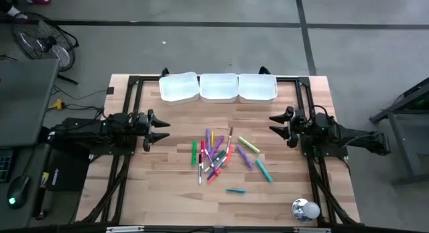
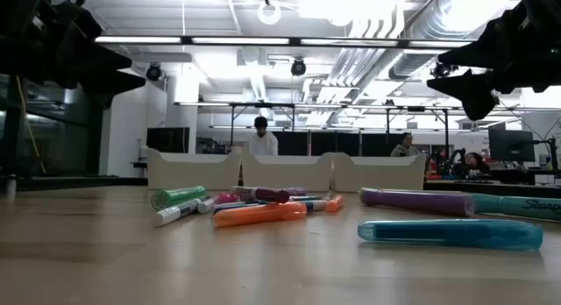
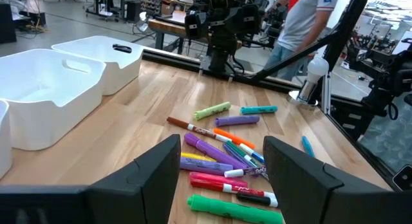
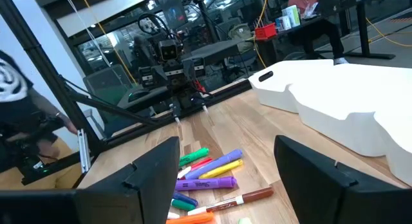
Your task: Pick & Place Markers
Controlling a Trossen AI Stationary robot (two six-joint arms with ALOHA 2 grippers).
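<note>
The left end effector point(image 1: 163, 130) hangs above the table's left side with its fingers apart and empty; the right end effector point(image 1: 273, 125) mirrors it on the right, likewise spread and empty. Between them, on the pale wooden table point(image 1: 161, 186), lies the loose heap of thin coloured markers point(image 1: 218, 156), well short of the three white rectangular plastic trays point(image 1: 218, 88) at the far edge. No grasp has begun, I judge. Next, one arm must descend over a single marker, clear of its neighbours.

You had bare wood on both sides of the markers point(image 1: 220, 156), between the pile and each raised arm. Beyond the markers, three white trays point(image 1: 218, 87) walled off the far edge, and a silver knob point(image 1: 305, 209) blocked the near right corner.
</note>
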